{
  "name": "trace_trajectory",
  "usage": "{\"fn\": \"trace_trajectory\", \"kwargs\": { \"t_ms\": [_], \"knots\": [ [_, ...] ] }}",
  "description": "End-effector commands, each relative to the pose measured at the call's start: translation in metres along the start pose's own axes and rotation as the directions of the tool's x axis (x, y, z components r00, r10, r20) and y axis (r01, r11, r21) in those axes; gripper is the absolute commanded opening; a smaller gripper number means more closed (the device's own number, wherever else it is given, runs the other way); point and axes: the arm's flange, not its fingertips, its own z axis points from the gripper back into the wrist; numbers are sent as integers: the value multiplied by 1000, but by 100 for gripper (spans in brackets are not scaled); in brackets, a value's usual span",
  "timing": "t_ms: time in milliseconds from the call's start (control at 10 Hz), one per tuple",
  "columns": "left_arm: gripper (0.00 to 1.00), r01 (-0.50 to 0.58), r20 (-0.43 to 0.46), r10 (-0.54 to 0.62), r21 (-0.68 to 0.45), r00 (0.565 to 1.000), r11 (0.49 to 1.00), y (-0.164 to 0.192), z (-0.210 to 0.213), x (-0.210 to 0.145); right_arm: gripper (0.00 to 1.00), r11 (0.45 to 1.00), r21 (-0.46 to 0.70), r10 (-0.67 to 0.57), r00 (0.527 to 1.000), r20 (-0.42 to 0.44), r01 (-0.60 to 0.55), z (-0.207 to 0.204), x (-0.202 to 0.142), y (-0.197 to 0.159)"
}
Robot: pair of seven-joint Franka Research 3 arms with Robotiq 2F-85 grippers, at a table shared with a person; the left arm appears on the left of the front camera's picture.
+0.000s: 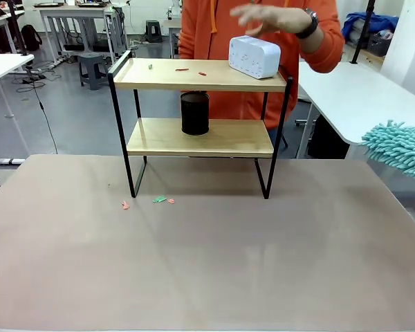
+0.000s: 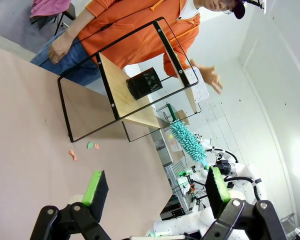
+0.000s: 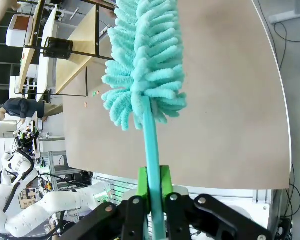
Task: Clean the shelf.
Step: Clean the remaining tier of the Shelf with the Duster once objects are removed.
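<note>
The shelf (image 1: 229, 79) stands at the table's far middle, with small red and green scraps (image 1: 182, 69) on its top board. A white box (image 1: 254, 57) sits at the right end of that board, and a person's hand (image 1: 273, 19) hovers above it. A black mesh cup (image 1: 195, 113) stands on the lower board. My right gripper (image 3: 152, 186) is shut on the handle of a teal fluffy duster (image 3: 142, 60), whose head shows at the right table edge (image 1: 400, 149), well apart from the shelf. My left gripper (image 2: 155, 192) is open with nothing between its fingers, facing the shelf (image 2: 121, 95) from a distance.
Several paper scraps (image 1: 159, 199) lie on the brown table (image 1: 207, 270) just in front of the shelf's left legs. A person in orange (image 1: 200, 28) stands behind the shelf. White tables (image 1: 353, 97) flank the far side.
</note>
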Motion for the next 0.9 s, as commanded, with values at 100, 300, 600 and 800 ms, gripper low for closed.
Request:
{"fn": "trace_trajectory", "kwargs": {
  "t_ms": [100,300,600,800],
  "knots": [
    [100,17,3,-17,-12,1000,1000,-3,-2,-6,12,1000,4,2,1000,1,-2,-1,-3,3],
    [100,17,3,-17,-12,1000,1000,-3,-2,-6,12,1000,4,2,1000,1,-2,-1,-3,3],
    [100,17,3,-17,-12,1000,1000,-3,-2,-6,12,1000,-27,17,991,135,-13,11,22,51],
    [100,17,3,-17,-12,1000,1000,-3,-2,-6,12,989,-89,133,972,193,-118,21,43,136]
  ]
}}
